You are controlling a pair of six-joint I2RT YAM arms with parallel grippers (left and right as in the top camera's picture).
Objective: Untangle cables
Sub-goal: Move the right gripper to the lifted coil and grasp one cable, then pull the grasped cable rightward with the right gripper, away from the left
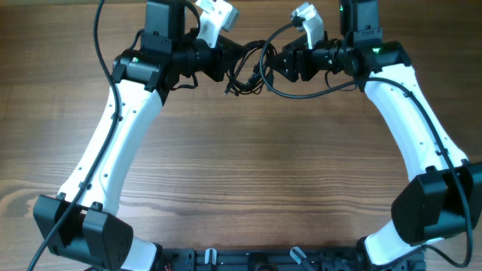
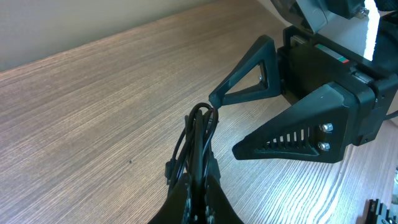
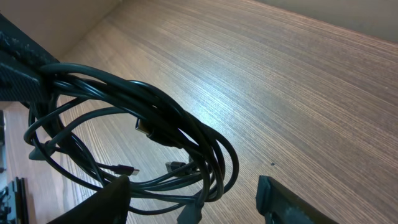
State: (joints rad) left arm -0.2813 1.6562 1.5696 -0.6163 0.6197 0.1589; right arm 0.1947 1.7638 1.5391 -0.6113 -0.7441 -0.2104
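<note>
The cables [image 1: 245, 75] are a bundle of thin black loops with small plug ends, held above the far middle of the table. My left gripper [image 1: 235, 59] is shut on one end of the bundle; in the left wrist view the loops [image 2: 196, 140] stick out past its closed fingers [image 2: 199, 186]. My right gripper [image 1: 276, 62] is open, and its two fingers [image 2: 227, 124] straddle the far end of the bundle. In the right wrist view the loops [image 3: 155, 124] hang between the spread fingers [image 3: 193, 185], and the left gripper [image 3: 15, 53] holds them at upper left.
The wooden table [image 1: 248, 165] lies under both arms. A thicker black arm cable [image 1: 309, 92] sags below the right gripper, next to the bundle. A black rail [image 1: 248, 260] runs along the near edge.
</note>
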